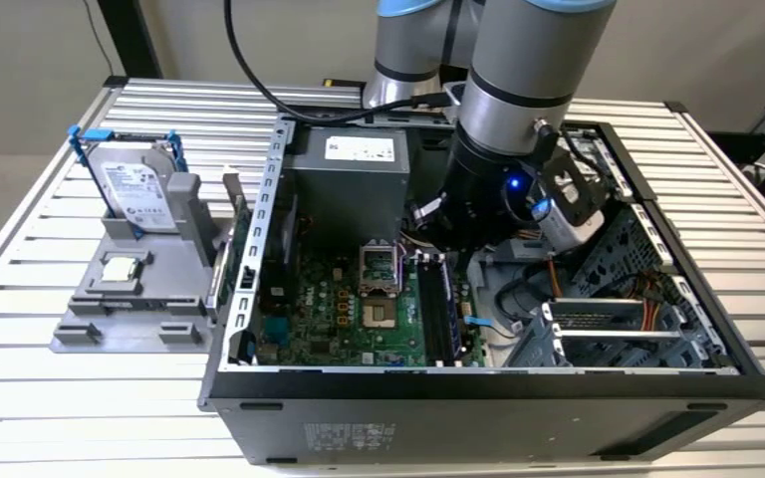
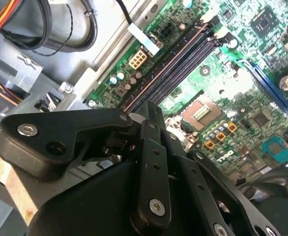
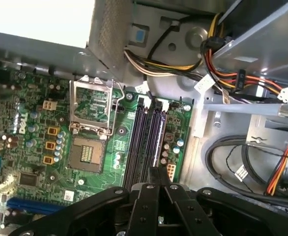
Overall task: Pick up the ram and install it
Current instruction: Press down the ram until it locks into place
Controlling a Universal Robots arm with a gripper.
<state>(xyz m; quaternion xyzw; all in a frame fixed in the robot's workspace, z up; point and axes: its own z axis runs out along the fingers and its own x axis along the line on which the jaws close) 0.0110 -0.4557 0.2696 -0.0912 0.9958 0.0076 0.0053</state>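
The open computer case point(image 1: 489, 383) lies on the table with its green motherboard point(image 1: 336, 309) facing up. My arm reaches down into it, over the black memory slots point(image 3: 139, 142). The ram point(image 1: 440, 304) looks like a long dark stick standing in one of the slots nearest the drive cage. In the first wrist view it shows as a bluish strip, the ram point(image 3: 157, 140). My gripper point(image 3: 157, 172) hangs just above that strip, fingers closed together and nothing seen between them. The second wrist view has the gripper point(image 2: 149, 105) over the slot ends. I cannot tell whether the tips touch the ram.
In a grey holder at the exterior view's left stand a silver hard drive with blue rails point(image 1: 136, 189) and a small processor chip point(image 1: 120, 269). The open processor socket point(image 1: 380, 264) is beside the slots. Cable bundles point(image 3: 232, 73) and the drive cage point(image 1: 622, 319) crowd the other side.
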